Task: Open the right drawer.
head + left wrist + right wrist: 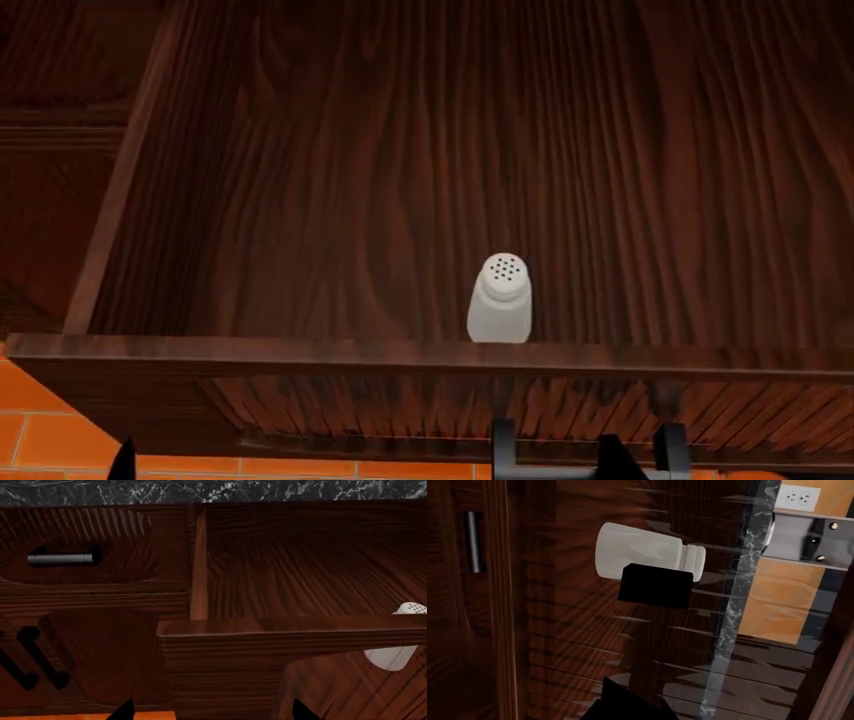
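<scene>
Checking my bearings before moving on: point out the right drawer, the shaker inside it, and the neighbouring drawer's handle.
right drawer (400, 356), head view, top edge of its front panel.
white shaker (501, 305), head view, middle of its body.
neighbouring drawer's silver handle (60, 558), left wrist view, middle of the bar.

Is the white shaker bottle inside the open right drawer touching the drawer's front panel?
Cannot tell. In the head view the white shaker bottle stands just behind the top edge of the dark wood-grain right drawer, which hides its base; no view shows contact or a gap.
</scene>
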{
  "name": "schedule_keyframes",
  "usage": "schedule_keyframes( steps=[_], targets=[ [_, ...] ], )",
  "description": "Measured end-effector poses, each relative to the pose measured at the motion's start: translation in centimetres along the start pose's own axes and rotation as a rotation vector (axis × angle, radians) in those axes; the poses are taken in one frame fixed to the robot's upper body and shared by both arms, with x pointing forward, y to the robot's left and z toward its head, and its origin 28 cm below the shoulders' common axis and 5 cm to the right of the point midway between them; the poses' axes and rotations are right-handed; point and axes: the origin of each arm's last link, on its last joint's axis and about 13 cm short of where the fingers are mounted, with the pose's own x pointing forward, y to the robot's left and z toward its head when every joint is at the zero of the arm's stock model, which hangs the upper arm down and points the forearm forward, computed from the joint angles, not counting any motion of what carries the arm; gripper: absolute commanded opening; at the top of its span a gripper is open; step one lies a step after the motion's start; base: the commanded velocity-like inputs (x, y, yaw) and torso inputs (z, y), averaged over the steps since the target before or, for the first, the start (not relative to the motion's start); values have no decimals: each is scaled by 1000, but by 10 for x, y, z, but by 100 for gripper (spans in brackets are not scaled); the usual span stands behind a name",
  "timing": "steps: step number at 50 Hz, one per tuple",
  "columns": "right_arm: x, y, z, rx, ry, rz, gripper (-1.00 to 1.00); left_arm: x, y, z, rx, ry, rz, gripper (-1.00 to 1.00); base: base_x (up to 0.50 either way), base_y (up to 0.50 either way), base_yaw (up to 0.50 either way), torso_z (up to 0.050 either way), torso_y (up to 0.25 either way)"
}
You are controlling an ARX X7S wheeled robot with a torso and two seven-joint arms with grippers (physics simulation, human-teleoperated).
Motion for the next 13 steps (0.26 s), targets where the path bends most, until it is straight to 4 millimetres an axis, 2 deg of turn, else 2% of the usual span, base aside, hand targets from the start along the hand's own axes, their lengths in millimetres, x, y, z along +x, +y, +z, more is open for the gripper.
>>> schedule_keyframes(
  steps=[13],
  targets=[
    [0, 0, 0, -2, -3, 0, -100, 0, 0, -1, 1, 0, 0, 100, -110, 0, 0, 2, 2]
  ],
)
